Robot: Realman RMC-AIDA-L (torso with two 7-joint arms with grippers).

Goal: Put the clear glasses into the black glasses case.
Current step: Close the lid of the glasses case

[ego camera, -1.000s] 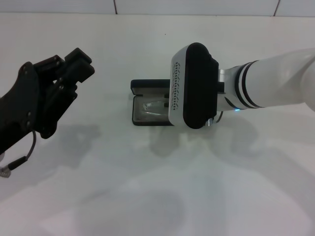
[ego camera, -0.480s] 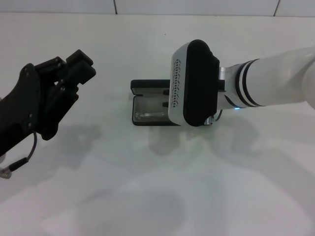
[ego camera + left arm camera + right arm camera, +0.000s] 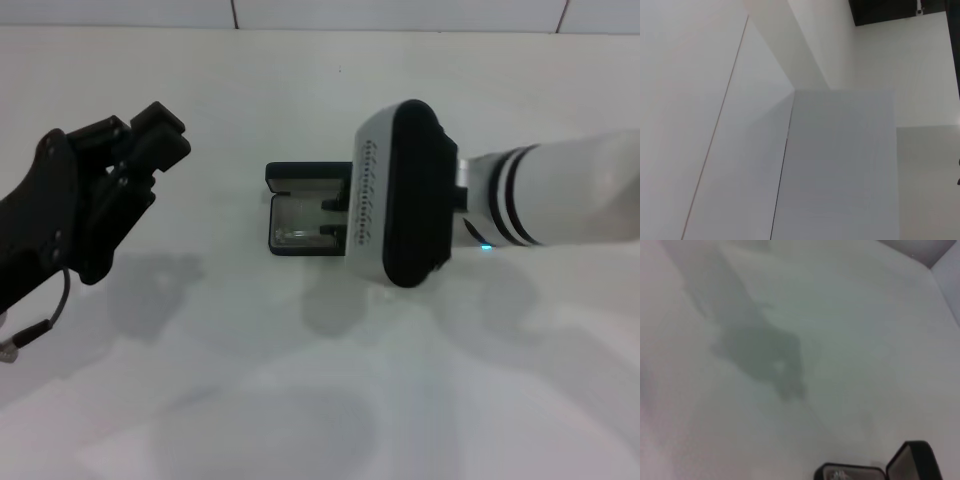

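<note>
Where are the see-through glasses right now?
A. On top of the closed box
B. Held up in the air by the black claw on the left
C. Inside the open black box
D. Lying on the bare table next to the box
C: the clear glasses lie in the tray of the open black glasses case, with its lid standing up behind them.

You see a black rectangular hinged glasses case (image 3: 300, 210) with a greyish inside, lying on the plain white bench (image 3: 300, 400). Your left gripper (image 3: 150, 135) is matte black; your right arm (image 3: 560, 195) is white with black rings.
</note>
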